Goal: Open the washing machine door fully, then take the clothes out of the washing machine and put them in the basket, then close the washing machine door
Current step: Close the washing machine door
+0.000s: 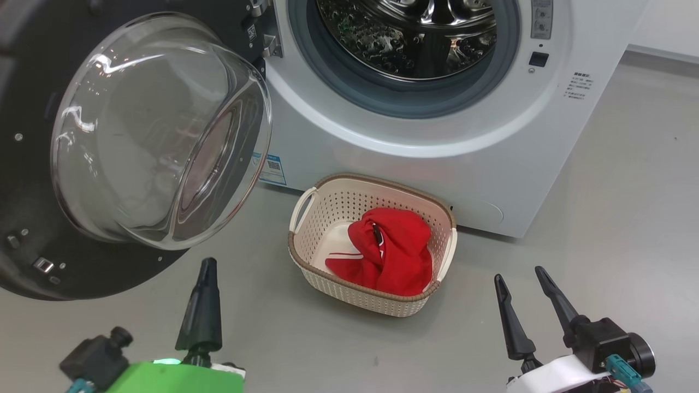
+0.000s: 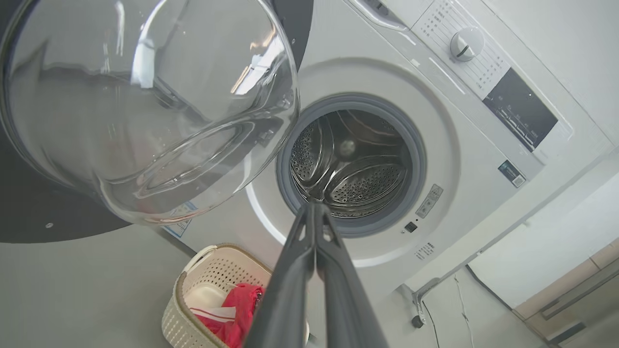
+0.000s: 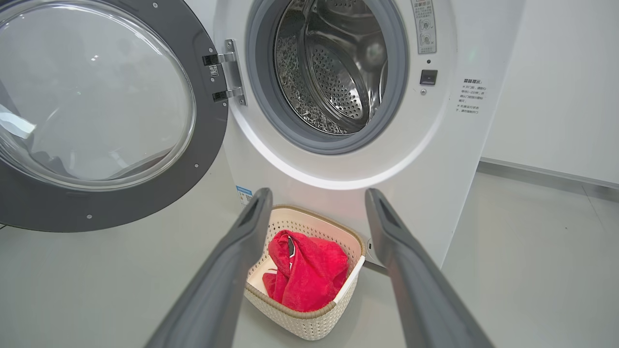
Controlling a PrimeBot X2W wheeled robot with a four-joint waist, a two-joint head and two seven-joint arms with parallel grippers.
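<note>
Here the clothes (image 1: 396, 245) lie in the basket (image 1: 349, 290) before the washing machine (image 1: 491, 164), hiding part of its floor; the open washing machine door (image 1: 27, 229) is cropped at the frame edge. The left gripper (image 1: 208, 263) is pinched together, the right gripper (image 1: 519, 273) spread, both empty.

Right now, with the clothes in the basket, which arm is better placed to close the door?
Probably left. The washing machine door hangs open on the left, close to the shut left gripper; the right gripper is to the right of the basket.
</note>
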